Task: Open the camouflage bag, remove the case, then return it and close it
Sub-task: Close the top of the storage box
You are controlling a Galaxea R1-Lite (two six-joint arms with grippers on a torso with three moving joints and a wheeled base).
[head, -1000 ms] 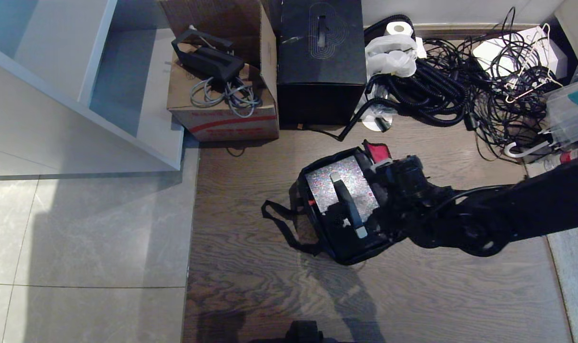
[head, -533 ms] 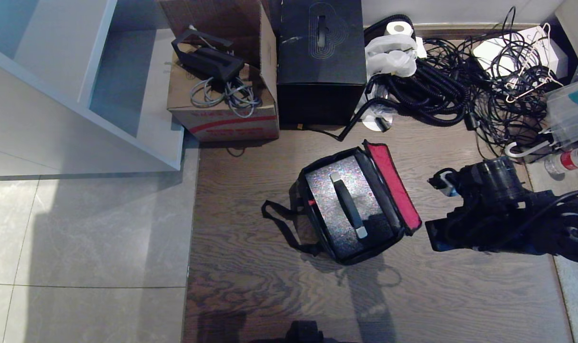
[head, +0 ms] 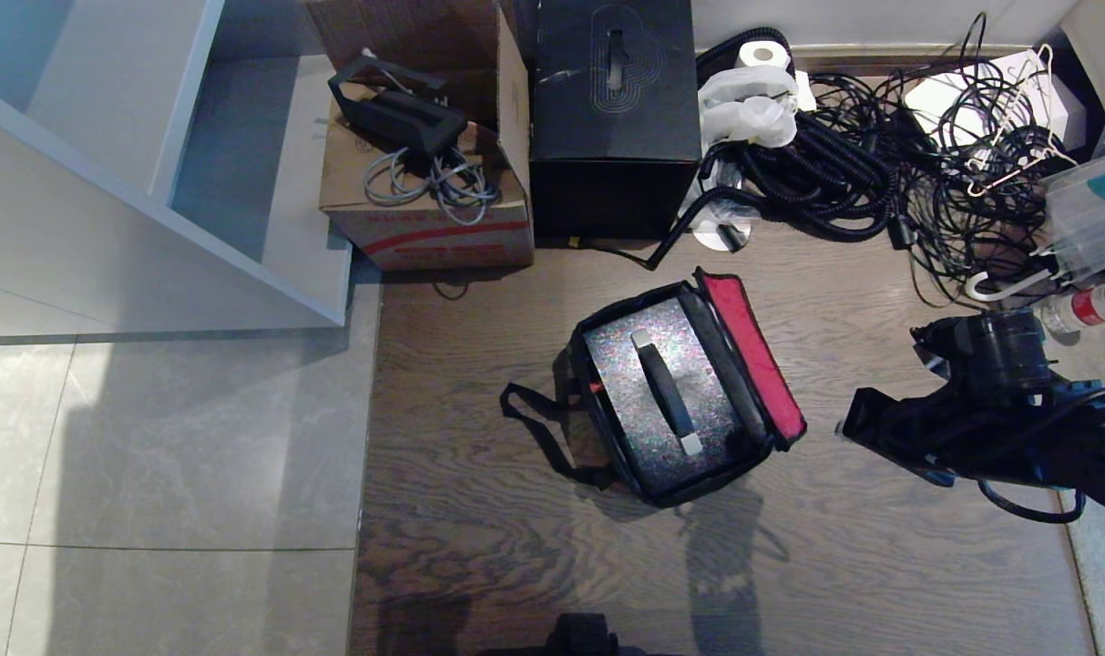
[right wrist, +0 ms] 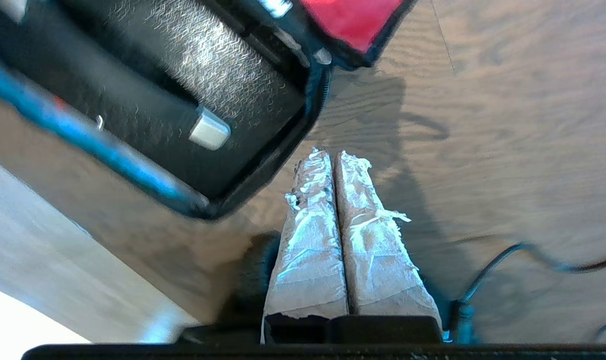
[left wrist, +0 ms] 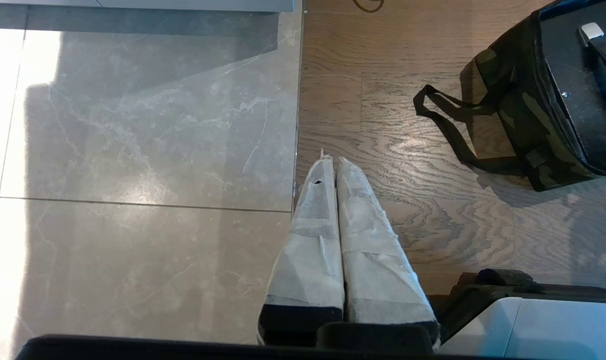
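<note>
Withdrawn right tool, apparently beside camouflage bag

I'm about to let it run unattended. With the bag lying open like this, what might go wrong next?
1. The case fills the camouflage bag closely, so its handle may be the only hold, and a lift could drag the bag along.
2. The strap lies loose on the floor and could snag.
3. The right end effector is shut and empty beside the bag; it must open first.

Right arm black, bulky, blue trim, black cable looped beneath; both hands: 2 fingers wrapped in white tape.
</note>
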